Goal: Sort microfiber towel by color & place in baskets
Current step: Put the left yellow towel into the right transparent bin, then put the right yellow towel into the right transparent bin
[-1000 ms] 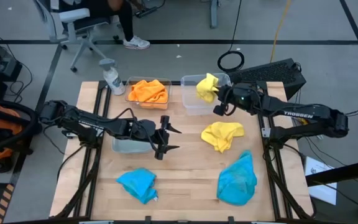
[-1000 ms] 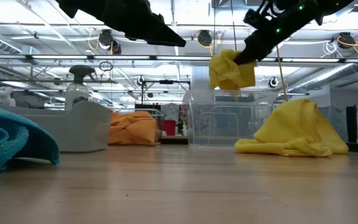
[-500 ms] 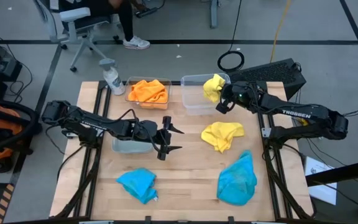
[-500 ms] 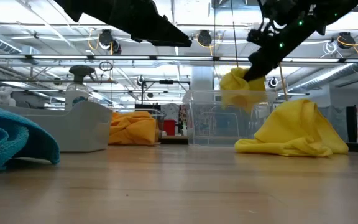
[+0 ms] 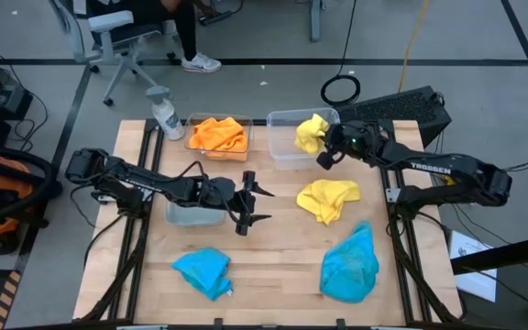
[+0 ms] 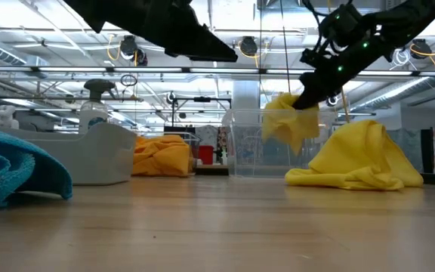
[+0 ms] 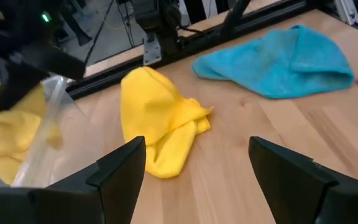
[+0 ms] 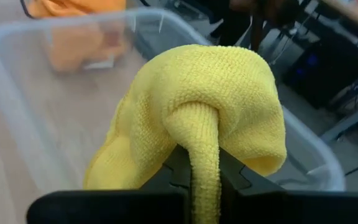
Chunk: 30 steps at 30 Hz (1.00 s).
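While the right gripper keeps its fingers pinched shut on a yellow towel, the cloth has dropped over the last second from well above the clear basket to hanging at its rim, its lower folds now showing through the see-through wall in the low view. Seen from above, that basket sits toward twelve o'clock of the table, slightly to the one o'clock side, and the held towel overlaps its three o'clock edge. The grip appears only just beginning to loosen, so the release looks close but is not done; the towel is not yet lying in the basket.

For the task this probably means the first yellow cloth is nearly sorted. The second yellow towel lies loose on the wood near the table's middle, toward three o'clock. At eleven o'clock the basket beside the spray bottle holds orange towel, though whether that heap is one cloth or two cannot be told. Two blue towels wait on the table, one at seven o'clock, the other at five o'clock.

The left gripper hovers wide open and empty near the table's centre, just beside the third basket, which holds nothing visible and so is likely meant for the blue pair.
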Available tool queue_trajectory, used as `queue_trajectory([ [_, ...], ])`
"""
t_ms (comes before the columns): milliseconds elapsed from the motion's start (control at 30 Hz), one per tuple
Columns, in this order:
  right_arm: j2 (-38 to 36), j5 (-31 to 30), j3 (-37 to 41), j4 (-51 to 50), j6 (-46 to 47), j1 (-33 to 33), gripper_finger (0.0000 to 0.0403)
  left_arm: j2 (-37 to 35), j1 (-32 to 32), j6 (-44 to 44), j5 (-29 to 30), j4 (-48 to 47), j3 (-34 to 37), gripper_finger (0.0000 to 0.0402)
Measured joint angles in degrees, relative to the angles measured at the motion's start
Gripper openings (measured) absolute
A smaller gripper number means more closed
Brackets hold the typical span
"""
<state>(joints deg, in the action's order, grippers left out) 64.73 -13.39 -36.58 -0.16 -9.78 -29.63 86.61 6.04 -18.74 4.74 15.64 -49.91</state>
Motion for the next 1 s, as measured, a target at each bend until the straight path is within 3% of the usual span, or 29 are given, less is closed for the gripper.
queue_trajectory([
  [233,6.7,0.0,-0.1,4.3,0.6,-0.1,0.0023,0.5,0.0,0.0,-0.2,0.4,0.0,0.0290],
  [400,8.8,-0.2,0.1,5.7,0.5,-0.1,0.0058,0.5,0.0,0.0,-0.2,0.4,0.0,0.0290],
  [700,6.3,-0.5,0.0,6.0,0.9,0.0,0.0145,0.5,0.0,0.0,-0.5,0.1,0.0,0.0290],
  [1000,-1.2,-2.5,0.0,-1.2,1.6,1.2,0.0191,0.5,0.0,0.2,-0.6,-0.2,0.0,0.0290],
])
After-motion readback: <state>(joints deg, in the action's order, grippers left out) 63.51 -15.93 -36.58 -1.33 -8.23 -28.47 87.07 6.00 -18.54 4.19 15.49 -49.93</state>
